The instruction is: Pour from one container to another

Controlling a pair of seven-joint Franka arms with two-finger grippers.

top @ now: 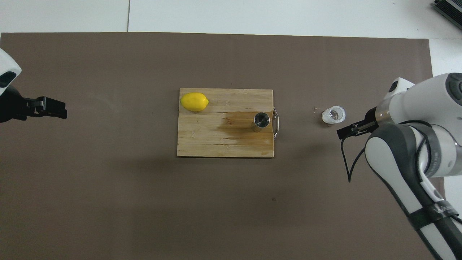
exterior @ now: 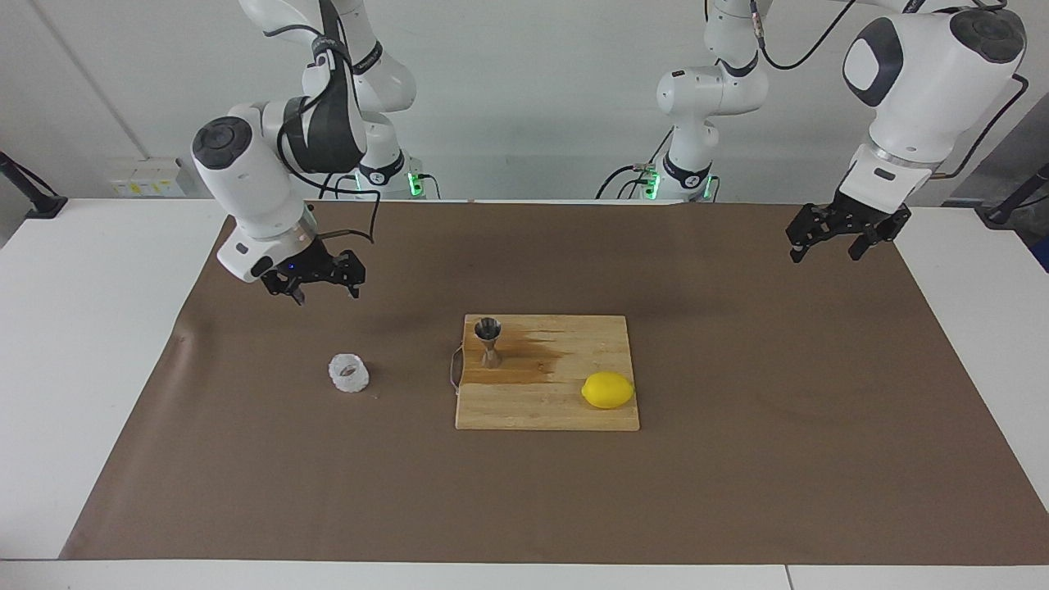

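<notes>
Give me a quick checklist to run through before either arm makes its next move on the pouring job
1. Glass cup upright on the brown mat, clear of both tools: ok.
2. Steel jigger upright on the cutting board: ok.
3. Right tool open, empty, raised over the mat near the cup: ok.
4. Left tool open, empty, waiting over the mat at its own end: ok.
5. Lemon lies on the board apart from the jigger: ok.
6. Board dry: not ok, a dark wet-looking patch lies beside the jigger.
7. Liquid in the cup or jigger: cannot tell.

One glass cup (exterior: 349,374), one jigger (exterior: 489,341), one lemon (exterior: 608,390), one board (exterior: 565,410)
</notes>
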